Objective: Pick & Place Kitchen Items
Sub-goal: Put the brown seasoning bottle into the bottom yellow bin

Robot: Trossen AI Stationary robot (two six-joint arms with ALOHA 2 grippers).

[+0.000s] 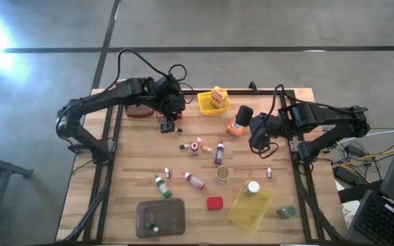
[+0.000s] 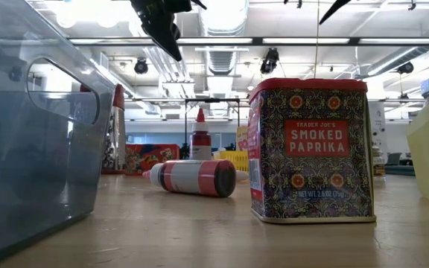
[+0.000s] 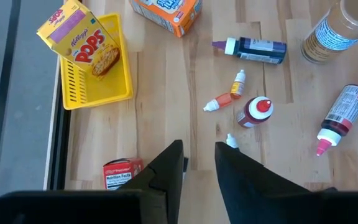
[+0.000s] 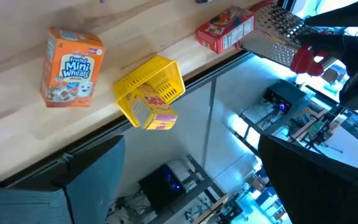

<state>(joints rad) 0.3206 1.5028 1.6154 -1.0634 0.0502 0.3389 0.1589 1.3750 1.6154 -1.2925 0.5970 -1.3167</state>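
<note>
Bottles (image 1: 195,180), boxes and jars lie scattered over the table (image 1: 135,154); we see a yellow Pops box (image 3: 82,38) in the far basket (image 3: 104,93) and an orange box (image 4: 72,66) just beside it. Left gripper (image 3: 199,163) hovers near the far edge, jaws narrow and empty. Right gripper (image 1: 257,137), jaws wide, holds nothing.

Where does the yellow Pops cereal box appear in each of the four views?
High view: Pops box in the small yellow basket, far table edge, centre.
Low view: not identifiable.
Left wrist view: upper left, leaning in the basket.
Right wrist view: centre, in the basket.
Shared landmark: orange Mini Wheats box.
</note>
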